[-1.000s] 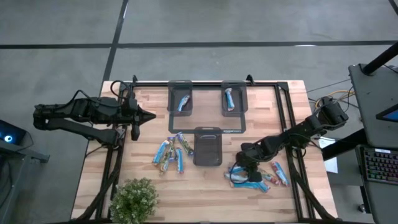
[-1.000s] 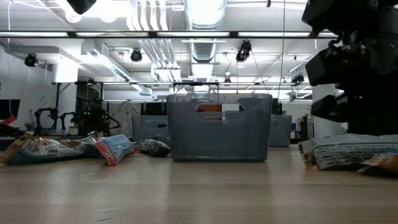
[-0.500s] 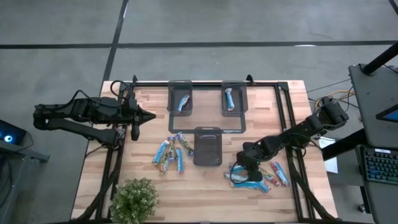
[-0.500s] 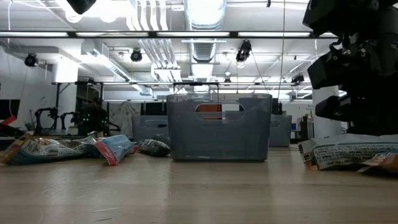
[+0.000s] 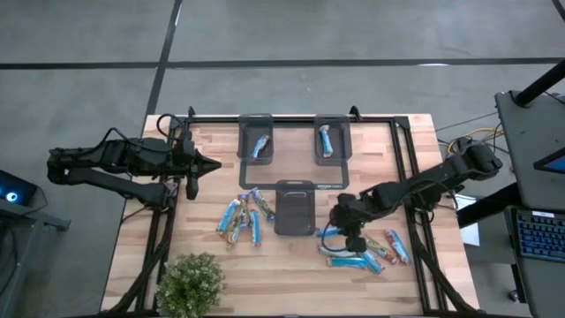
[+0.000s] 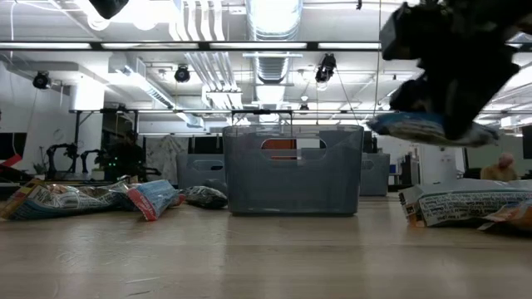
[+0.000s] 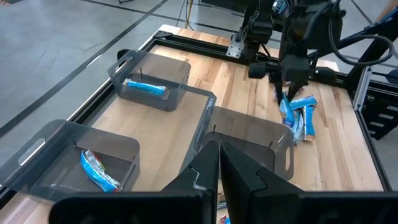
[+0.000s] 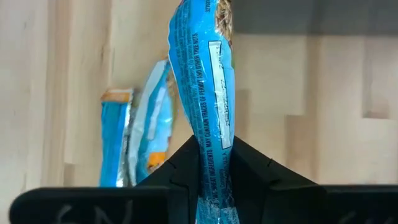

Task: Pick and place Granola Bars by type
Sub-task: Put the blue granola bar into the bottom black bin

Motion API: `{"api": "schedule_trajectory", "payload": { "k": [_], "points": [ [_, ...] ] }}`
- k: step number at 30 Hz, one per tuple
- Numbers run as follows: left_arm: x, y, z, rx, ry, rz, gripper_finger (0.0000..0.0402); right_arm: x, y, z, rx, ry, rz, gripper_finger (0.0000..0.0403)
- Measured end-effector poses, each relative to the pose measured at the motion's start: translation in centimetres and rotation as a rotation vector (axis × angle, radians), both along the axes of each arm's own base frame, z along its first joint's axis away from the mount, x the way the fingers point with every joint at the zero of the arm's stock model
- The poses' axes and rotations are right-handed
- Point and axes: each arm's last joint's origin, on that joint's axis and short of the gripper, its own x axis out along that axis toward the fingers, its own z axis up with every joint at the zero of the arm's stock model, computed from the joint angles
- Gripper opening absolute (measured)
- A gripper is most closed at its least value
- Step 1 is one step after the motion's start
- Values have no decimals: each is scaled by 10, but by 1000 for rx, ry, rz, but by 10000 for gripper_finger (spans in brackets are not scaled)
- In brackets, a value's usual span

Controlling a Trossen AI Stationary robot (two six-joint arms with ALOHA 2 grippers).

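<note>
Right gripper [image 5: 346,231]: a blue granola bar [image 8: 205,87] is being pinched between its narrowly parted fingers, lifted clear of the table [image 5: 212,141], beside the front tray [image 5: 295,209]; left gripper [image 5: 214,164]: being kept fully closed, empty, near the table's left edge.

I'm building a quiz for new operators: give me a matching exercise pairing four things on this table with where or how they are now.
Things:
1. right claw
2. left claw
3. dark grey plastic front tray
4. green leafy potted plant

States:
A. shut on nothing, waiting at the table's left
B. empty
C. holds a light-blue wrapped granola bar off the table
D. near table edge, left

Pairs: 1-C, 2-A, 3-B, 4-D
</note>
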Motion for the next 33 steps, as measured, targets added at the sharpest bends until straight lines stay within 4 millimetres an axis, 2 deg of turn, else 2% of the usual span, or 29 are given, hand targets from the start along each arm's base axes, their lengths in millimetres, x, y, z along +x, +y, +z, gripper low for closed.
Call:
{"api": "schedule_trajectory", "payload": {
  "k": [6,15,23,28,33],
  "points": [
    [0,0,0,0,1,0,0,8,-5,22,-29,-35,14,63],
    [0,0,0,0,0,0,0,22,-16,46,-21,-112,-21,63],
    [0,0,0,0,0,0,0,33,-31,66,8,-171,-157,63],
    [0,0,0,0,1,0,0,38,-35,78,29,-216,-192,63],
    [0,0,0,0,0,1,0,44,-39,85,96,-267,-302,63]
  ]
}}
